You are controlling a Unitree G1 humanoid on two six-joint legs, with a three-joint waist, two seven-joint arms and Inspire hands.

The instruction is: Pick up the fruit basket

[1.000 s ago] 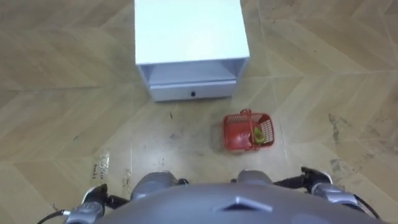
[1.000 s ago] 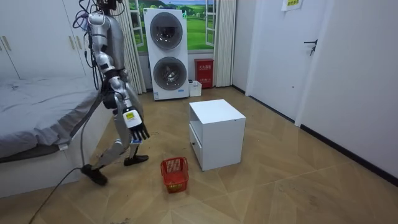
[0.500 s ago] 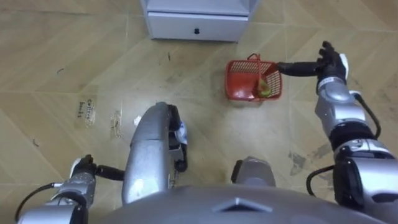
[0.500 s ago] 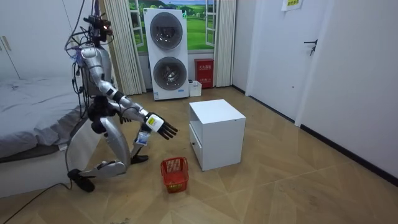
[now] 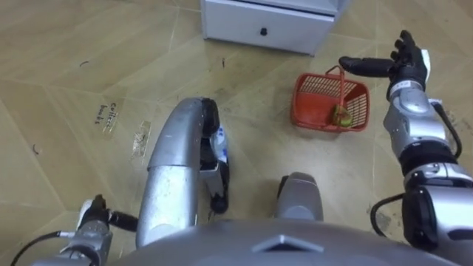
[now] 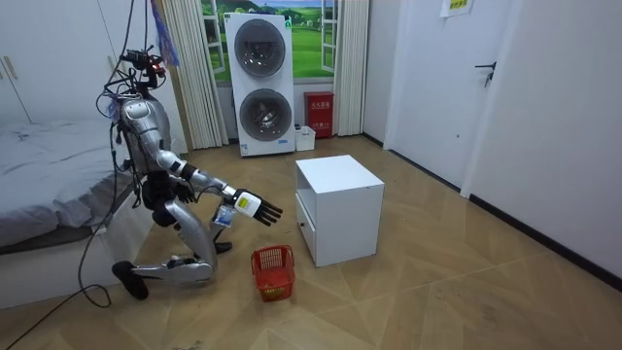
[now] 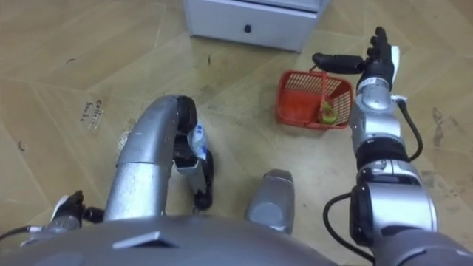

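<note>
The red plastic fruit basket stands on the wood floor in front of the white cabinet, with its handle upright and a yellow-green fruit inside. My right hand is open, fingers straight and thumb stretched out over the basket's far right corner. In the room view this hand hovers well above the basket and does not touch it. There I am down on one knee beside the bed, facing the basket.
A white cabinet with a shut drawer stands just beyond the basket. In the room view a bed is behind me, and stacked washing machines stand at the back wall. Bare floor lies around the basket.
I have sunk lower onto one knee and the eye views have shifted with me. The right hand stays stretched out and open, now lower above the basket. The basket has not moved.
</note>
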